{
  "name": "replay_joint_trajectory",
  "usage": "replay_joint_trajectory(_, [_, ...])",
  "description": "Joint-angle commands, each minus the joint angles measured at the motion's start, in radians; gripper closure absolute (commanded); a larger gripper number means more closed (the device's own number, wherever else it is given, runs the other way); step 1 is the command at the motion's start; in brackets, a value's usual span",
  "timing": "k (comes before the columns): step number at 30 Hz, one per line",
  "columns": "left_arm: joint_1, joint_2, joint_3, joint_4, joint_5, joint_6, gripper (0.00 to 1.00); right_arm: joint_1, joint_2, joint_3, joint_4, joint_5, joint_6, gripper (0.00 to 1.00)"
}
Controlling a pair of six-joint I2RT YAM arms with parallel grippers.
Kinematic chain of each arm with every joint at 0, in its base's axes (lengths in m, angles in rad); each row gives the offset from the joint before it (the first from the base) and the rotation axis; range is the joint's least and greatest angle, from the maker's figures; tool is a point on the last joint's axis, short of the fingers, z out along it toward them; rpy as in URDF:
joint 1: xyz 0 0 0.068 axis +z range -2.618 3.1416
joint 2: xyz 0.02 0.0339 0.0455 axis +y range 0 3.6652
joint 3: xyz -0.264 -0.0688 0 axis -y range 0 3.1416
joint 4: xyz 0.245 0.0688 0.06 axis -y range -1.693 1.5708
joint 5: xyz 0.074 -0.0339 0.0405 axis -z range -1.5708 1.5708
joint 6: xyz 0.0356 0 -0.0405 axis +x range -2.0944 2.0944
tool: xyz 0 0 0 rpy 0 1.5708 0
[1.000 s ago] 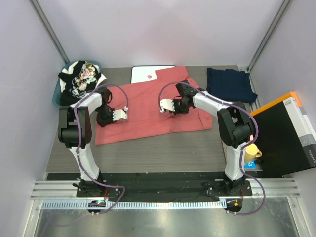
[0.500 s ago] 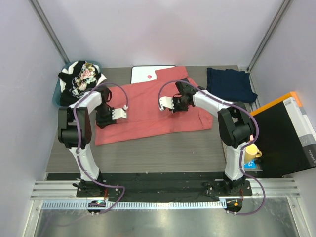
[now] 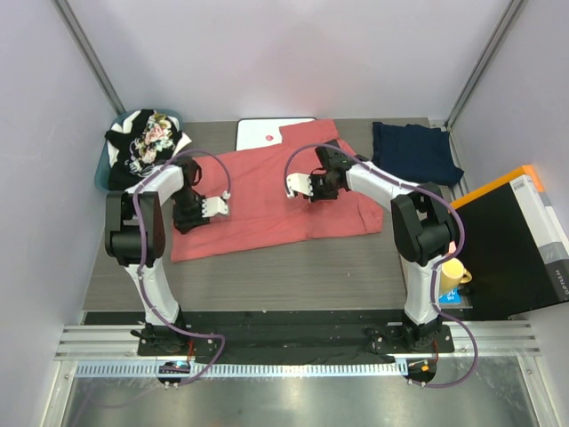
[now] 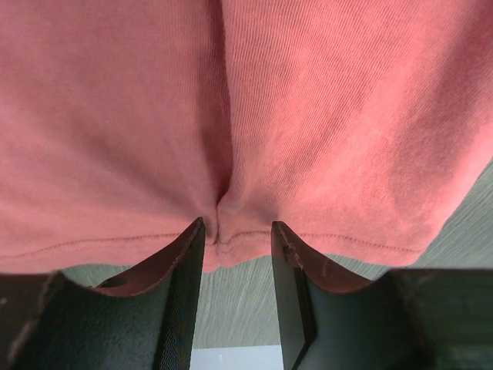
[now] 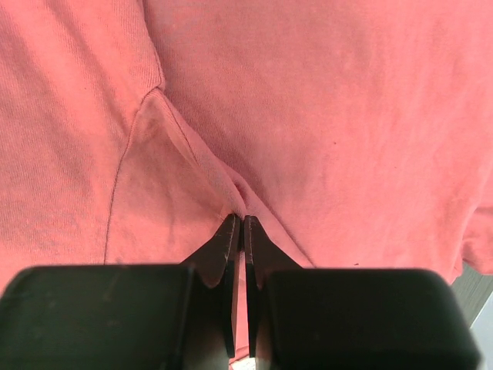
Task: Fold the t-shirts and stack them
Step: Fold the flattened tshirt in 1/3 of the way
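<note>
Salmon-red soft jersey t-shirt (image 3: 267,218) lies spread flat on the grey worktop (image 3: 284,276), beneath both sets of jaws. The right gripper (image 5: 239,225) has its jaws pressed almost together on a thin raised ridge of the cloth, just beside a curved seam. The left gripper (image 4: 237,231) stands with its jaws partly apart, straddling a small pucker at the stitched hem without clamping it.

The shirt looks light and quite limp. Creases run straight to each set of jaws, so it will likely sag between two holds and drag on the worktop rather than slide as a sheet. It is not fragile, but a shallow pinch may lift only the top layer. The hem in front of the left jaws, doubled and stitched, seems the firmer place to bite.

A folded dark navy t-shirt (image 3: 416,151) rests well apart, out beyond the right jaws.
</note>
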Motion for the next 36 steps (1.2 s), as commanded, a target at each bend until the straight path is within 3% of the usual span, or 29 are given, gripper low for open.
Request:
replay_joint_trajectory(1, [0.005,0.022,-0.002,-0.04,0.024,-0.016,0.6,0.003,-0.003,0.033,0.017,0.006,-0.005,0.91])
replay_joint_trajectory(5, [0.0,0.023,-0.019,-0.04,0.03,-0.016,0.62,0.003,0.0,0.036,0.019,0.004,-0.002,0.91])
replay_joint_trajectory(8, [0.0,0.03,-0.02,-0.034,0.024,-0.016,0.7,0.003,0.001,0.04,0.017,0.004,-0.002,0.91])
replay_joint_trajectory(11, [0.0,0.031,-0.006,-0.052,0.026,-0.018,0.88,0.003,0.004,0.045,0.019,0.009,-0.004,0.91])
replay_joint_trajectory(12, [-0.002,0.03,-0.003,-0.06,0.024,-0.018,1.0,0.003,0.006,0.045,0.019,0.01,-0.004,0.92])
replay_joint_trajectory(13, [0.0,0.027,0.003,-0.063,0.024,-0.018,1.0,0.003,0.004,0.043,0.017,0.01,-0.007,0.92])
replay_joint_trajectory(23, [0.0,-0.013,0.107,-0.155,0.001,-0.022,1.0,0.003,0.01,0.062,0.025,0.013,-0.008,0.92])
replay_joint_trajectory(27, [-0.002,-0.021,0.127,-0.186,-0.019,-0.019,0.7,0.003,0.015,0.074,0.029,0.02,-0.008,0.92])
replay_joint_trajectory(29, [-0.002,-0.026,0.118,-0.186,-0.026,-0.01,0.61,0.002,0.017,0.082,0.031,0.021,-0.01,0.92])
replay_joint_trajectory(36, [-0.002,-0.015,0.075,-0.168,-0.028,-0.014,0.61,-0.001,0.018,0.1,0.037,0.026,-0.014,0.92])
